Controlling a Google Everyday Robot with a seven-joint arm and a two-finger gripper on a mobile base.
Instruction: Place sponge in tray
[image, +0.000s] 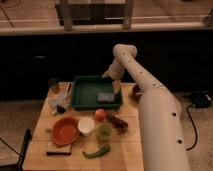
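One large dark green rectangular plastic tray (78, 95), one small flat grey-blue sponge (105, 96), one round orange-red bowl (65, 131), one small white cup (86, 126), one round orange fruit (100, 114), one long green pepper (97, 151), one two-finger gripper (115, 83) above the tray's right side.

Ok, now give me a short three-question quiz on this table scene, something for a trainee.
1. True or false: the sponge lies inside the green tray.
2. Where is the gripper? A) over the tray's right side B) low at the front left C) out of view
3. Fill in: the round fruit just in front of the tray is coloured ____.
Key: 1 true; 2 A; 3 orange.
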